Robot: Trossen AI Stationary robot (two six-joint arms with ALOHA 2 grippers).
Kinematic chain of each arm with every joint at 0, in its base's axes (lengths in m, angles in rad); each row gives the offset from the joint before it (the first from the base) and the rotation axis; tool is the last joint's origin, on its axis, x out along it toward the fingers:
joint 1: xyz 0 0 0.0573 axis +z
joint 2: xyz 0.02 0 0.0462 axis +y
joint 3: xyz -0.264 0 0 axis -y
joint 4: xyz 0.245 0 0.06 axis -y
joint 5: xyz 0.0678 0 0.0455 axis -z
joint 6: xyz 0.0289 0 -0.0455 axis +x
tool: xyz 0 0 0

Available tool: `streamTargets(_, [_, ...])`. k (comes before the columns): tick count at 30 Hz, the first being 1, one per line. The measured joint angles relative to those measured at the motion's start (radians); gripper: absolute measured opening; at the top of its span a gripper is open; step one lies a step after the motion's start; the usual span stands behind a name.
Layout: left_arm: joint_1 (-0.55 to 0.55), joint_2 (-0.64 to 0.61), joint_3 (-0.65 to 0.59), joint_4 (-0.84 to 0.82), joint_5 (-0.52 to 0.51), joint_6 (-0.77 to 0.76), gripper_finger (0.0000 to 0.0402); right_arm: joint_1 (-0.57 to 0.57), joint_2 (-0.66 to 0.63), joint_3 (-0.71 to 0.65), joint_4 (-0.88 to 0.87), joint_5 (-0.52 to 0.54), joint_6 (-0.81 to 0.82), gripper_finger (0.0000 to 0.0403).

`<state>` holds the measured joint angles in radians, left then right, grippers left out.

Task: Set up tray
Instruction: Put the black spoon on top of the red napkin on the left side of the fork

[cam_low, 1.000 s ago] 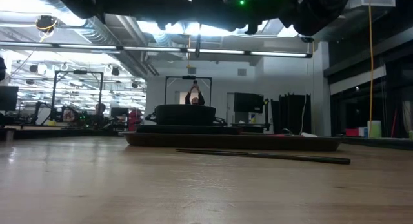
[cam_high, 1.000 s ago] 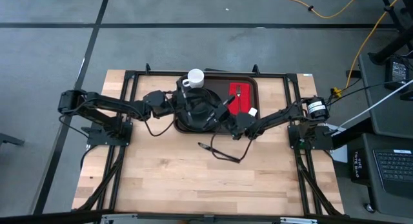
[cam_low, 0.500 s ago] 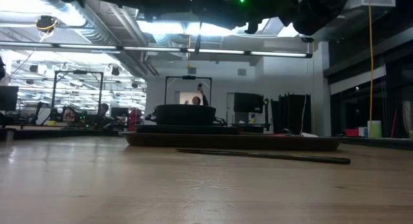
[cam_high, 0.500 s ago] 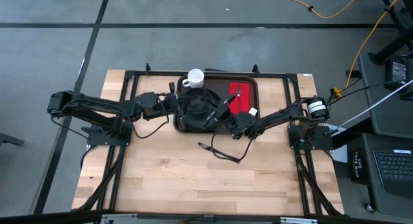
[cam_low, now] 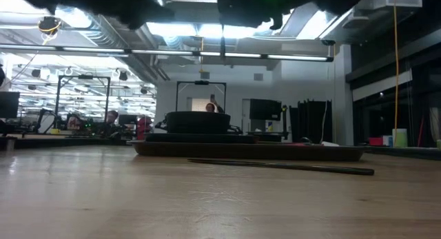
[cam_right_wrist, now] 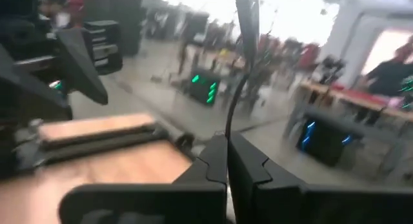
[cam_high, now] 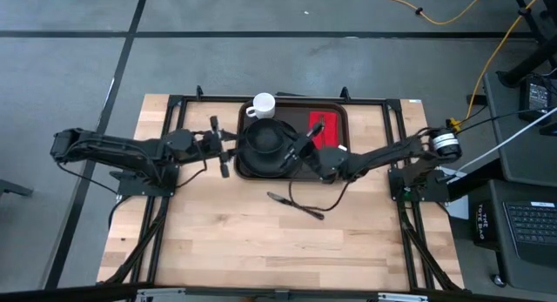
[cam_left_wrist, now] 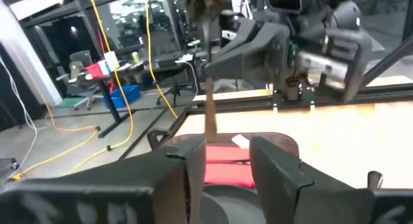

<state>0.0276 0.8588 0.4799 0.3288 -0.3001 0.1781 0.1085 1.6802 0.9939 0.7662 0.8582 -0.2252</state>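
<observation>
A pale butcher-block wooden table top (cam_high: 261, 241) sits on a grey floor, framed by black metal rails, with most of its near half bare apart from a thin dark utensil (cam_high: 296, 204) lying loose on the wood just in front of the tray. The large dark brown rectangular plastic tray (cam_high: 338, 115) with rounded corners and a raised rim lies at the far edge of the table, about midway between the two arm bases. On it a round black plate (cam_high: 265, 144) fills the left part, a red folded napkin (cam_high: 327, 137) lies on the right part, and a white ceramic mug (cam_high: 262, 104) stands at the tray's far left corner.

The left gripper (cam_high: 219, 146) hangs just off the tray's left rim, its fingers (cam_left_wrist: 274, 162) parted with nothing between them — the plate and napkin show through the gap in the left wrist view. The right gripper (cam_high: 305, 145) reaches over the tray between plate and napkin, its jaws pressed together on a slim dark rod; what that is cannot be told.

From table height the tray (cam_low: 248, 151) reads as a low dark slab with the utensil (cam_low: 282, 166) before it, and behind lies an open workshop with ceiling lights, desks and a person (cam_low: 212, 105) far off. Yellow cable (cam_high: 435, 15) trails on the floor beyond the right corner, and a desk with a keyboard (cam_high: 531, 224) stands to the right.
</observation>
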Motion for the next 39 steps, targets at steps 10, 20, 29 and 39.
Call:
streamTargets(10, [0.003,-0.1,-0.146,0.056,0.007,-0.026,0.0104,-0.145,-0.201,-0.001,-0.607,-0.32,0.433,0.0004])
streamTargets(20, [0.003,-0.099,-0.149,0.031,0.004,0.016,0.0104,-0.309,-0.235,-0.002,-0.813,-0.548,0.664,0.0002])
streamTargets(29, [0.003,-0.099,-0.15,-0.028,0.004,0.019,0.0104,-0.458,-0.235,-0.002,-0.989,-0.771,0.841,0.0002])
streamTargets(39, [0.003,-0.099,-0.15,-0.027,0.004,0.019,0.01,-0.566,-0.235,-0.002,-1.114,-0.86,0.98,0.0002])
